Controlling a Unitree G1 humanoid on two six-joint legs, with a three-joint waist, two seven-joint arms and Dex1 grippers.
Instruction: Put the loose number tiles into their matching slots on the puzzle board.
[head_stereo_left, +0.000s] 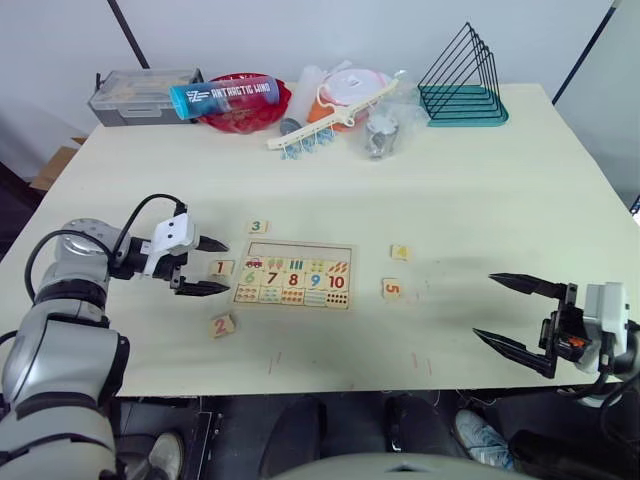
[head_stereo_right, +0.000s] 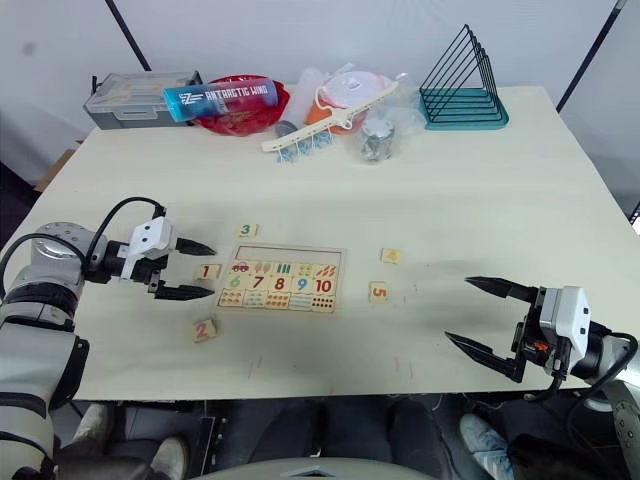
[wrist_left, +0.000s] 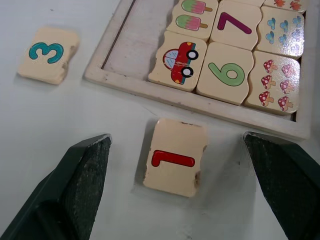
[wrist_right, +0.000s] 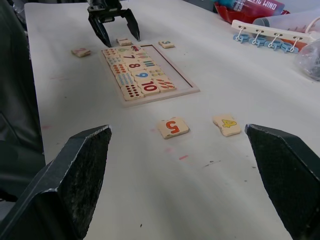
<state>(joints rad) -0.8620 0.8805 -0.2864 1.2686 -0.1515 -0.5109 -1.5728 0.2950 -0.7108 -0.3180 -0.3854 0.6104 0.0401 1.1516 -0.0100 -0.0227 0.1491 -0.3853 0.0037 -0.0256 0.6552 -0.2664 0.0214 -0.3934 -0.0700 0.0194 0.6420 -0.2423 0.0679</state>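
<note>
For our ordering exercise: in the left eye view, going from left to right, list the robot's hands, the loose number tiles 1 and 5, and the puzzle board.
Left hand → tile 1 → puzzle board → tile 5 → right hand.

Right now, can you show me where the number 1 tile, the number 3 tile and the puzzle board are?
number 1 tile (wrist_left: 174, 157): left wrist view, on its red digit.
number 3 tile (wrist_left: 47, 54): left wrist view, on its green digit.
puzzle board (head_stereo_left: 300, 248): left eye view, on the bare top row.
</note>
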